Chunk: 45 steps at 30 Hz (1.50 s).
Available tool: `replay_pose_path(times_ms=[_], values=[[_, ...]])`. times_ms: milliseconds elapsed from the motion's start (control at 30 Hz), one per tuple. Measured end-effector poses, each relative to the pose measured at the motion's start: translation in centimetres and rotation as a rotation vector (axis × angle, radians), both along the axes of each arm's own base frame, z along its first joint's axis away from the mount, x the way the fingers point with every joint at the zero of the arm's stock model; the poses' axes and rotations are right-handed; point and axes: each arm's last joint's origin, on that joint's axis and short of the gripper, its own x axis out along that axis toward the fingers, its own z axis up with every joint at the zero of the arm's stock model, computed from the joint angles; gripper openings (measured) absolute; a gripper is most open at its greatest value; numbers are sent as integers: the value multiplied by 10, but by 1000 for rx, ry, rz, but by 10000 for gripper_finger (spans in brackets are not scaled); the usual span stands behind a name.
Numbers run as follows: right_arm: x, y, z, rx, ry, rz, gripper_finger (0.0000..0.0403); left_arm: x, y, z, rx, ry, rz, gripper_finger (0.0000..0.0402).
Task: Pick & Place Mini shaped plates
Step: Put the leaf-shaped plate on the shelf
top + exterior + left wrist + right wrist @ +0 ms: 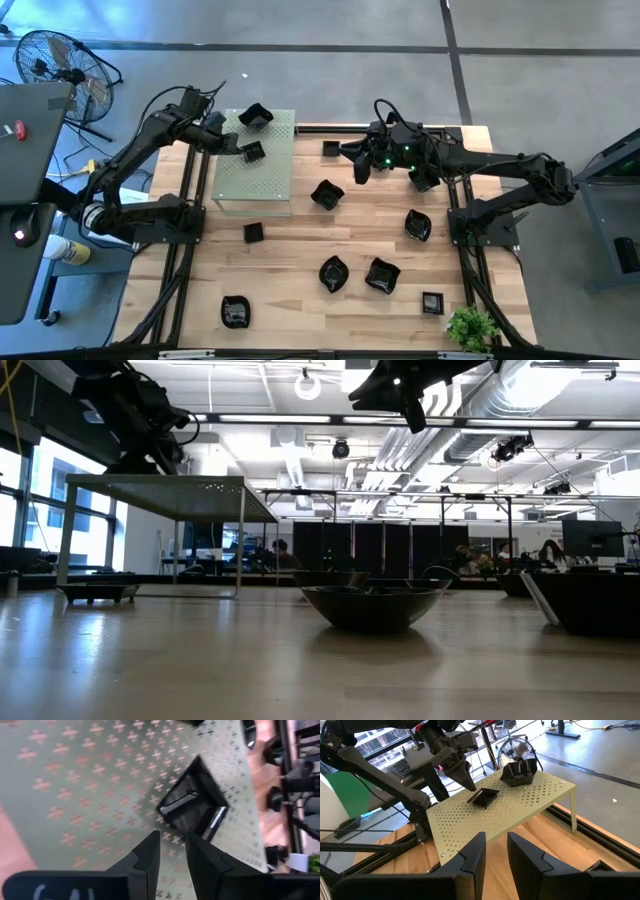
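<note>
Several glossy black mini plates lie on the wooden table [300, 250], among them a wavy one [327, 194] and a small square one [253, 232]. Two more rest on the pale green perforated board [262, 175]: a small square plate [253, 152] and a wavy one [255, 116]. My left gripper [240, 147] hovers over the board just beside the small square plate [192, 807], fingers a narrow gap apart and empty. My right gripper [356, 168] hangs above the table to the board's right, also narrowly open and empty [495, 842].
The board stands raised on legs [170, 485] at the table's far left. A small green plant [472, 326] sits at the near right corner. A fan [60, 65] and a cart stand off the table's left side. A small square plate and a wavy one lie between board and near edge.
</note>
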Motion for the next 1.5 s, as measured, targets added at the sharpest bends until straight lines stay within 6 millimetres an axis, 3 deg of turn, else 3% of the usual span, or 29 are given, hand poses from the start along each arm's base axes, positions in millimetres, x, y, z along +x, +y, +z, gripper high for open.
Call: replay_pose_path(times_ms=[133,367,700,900,1167,1500], values=[[0,0,0,-1,0,0,74,-2,0,-1,7,46,20,78],[0,0,0,-12,8,5,74,-5,-8,7,85,20,-20,8],[-2,1,-8,-22,94,21,43,-9,-64,39,325,-59,-130,2],[-2,2,-8,-109,117,105,4,11,-93,46,400,-71,-235,1],[-1,7,-9,-111,122,229,2,50,-125,50,544,-120,-413,1],[-6,29,-27,-26,314,298,9,77,-147,49,578,-179,-530,1]])
